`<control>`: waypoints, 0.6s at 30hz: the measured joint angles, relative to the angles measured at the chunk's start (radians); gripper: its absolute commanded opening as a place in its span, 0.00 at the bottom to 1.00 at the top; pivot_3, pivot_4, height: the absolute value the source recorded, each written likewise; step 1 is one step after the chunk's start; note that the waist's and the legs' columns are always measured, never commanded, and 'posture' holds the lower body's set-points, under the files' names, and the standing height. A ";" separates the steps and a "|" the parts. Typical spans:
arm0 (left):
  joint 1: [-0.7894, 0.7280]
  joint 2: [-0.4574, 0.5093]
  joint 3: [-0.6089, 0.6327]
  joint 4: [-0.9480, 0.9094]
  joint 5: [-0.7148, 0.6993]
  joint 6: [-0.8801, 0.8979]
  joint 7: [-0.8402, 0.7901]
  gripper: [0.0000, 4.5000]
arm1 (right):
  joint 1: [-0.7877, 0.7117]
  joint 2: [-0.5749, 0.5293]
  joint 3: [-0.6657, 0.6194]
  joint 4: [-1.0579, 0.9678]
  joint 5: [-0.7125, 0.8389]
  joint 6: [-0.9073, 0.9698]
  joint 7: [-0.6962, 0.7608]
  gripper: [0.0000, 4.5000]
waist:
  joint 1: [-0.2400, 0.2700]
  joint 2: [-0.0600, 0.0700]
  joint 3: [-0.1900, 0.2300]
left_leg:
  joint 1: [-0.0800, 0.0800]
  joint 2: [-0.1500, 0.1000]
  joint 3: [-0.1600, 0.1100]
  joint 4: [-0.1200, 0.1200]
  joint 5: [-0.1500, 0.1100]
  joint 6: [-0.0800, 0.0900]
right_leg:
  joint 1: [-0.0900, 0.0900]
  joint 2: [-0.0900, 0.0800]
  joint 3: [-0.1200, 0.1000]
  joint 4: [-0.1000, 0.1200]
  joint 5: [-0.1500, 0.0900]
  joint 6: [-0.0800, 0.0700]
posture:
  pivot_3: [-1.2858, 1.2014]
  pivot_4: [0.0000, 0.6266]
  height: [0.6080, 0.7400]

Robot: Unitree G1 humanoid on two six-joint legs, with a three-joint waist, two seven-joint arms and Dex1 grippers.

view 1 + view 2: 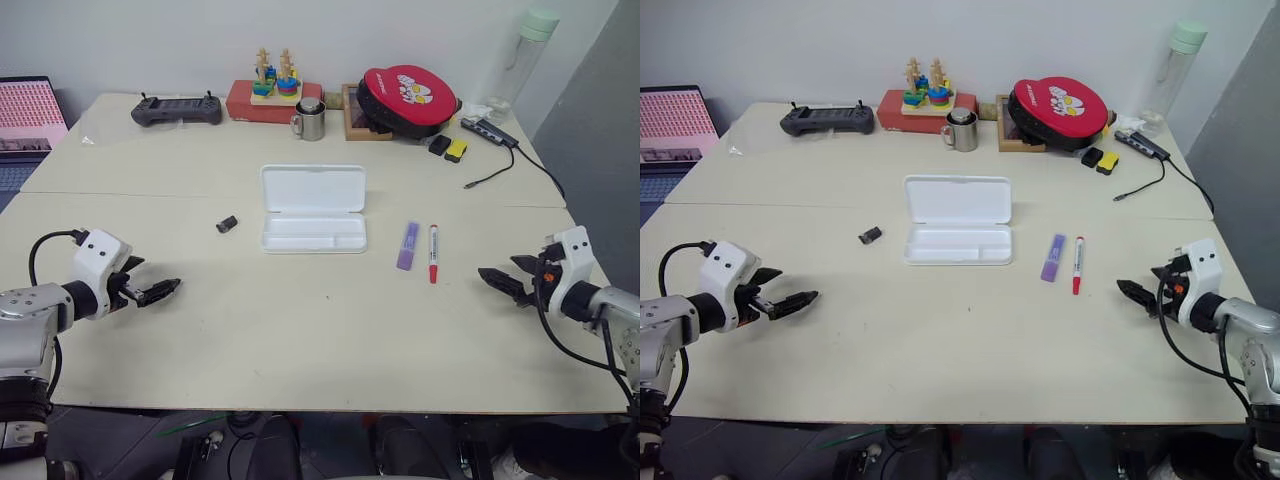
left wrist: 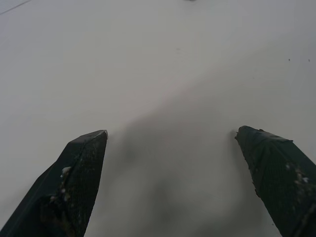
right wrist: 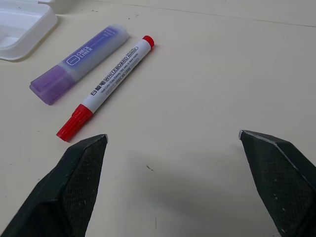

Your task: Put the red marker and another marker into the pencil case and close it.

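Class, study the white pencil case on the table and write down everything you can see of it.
The pencil case is a white, rounded-cornered rectangular box that looks like matte plastic. It lies open on the table: the shallow tray sits flat nearest the robot, and the hinged lid stands tilted up behind it. The tray looks empty. Nothing but the table touches it; the purple marker and the red marker lie apart on its right, a small black object on its left.

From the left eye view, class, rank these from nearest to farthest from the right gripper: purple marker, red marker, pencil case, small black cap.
1. Red marker, nearest the right gripper.
2. Purple marker, just beyond it.
3. Pencil case, table centre.
4. Small black cap, past the case.
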 measured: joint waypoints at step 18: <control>-0.071 -0.012 -0.012 0.001 0.000 -0.012 -0.031 1.00 | -0.051 0.064 -0.005 -0.062 -0.021 0.030 -0.086 1.00 | 0.000 0.000 0.000 | 0.000 0.000 0.000 0.001 0.000 0.000 | 0.001 0.000 0.000 0.001 0.001 0.001 | 0.52 0.24 1.00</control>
